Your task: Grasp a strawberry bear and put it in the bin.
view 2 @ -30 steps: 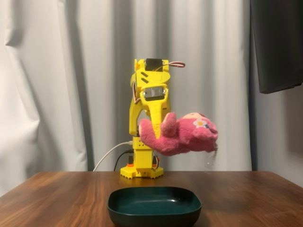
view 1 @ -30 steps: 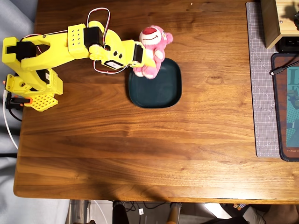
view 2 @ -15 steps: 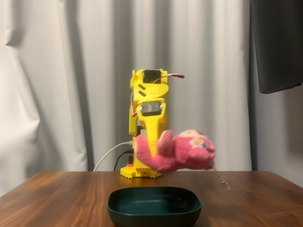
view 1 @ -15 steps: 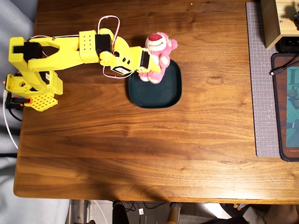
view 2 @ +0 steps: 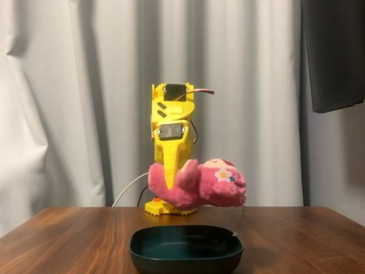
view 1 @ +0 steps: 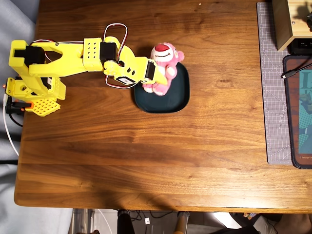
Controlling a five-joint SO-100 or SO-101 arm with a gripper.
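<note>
The claw is clamped on the bear, which hangs on its side just above the bin without touching it. In the overhead view the bear sits over the bin's far-left rim, head past the far edge. To do this well, I judge the arm should carry the bear toward the bin's middle, lower it inside the rim, then release; letting go here risks it tipping onto the worktop.
</note>
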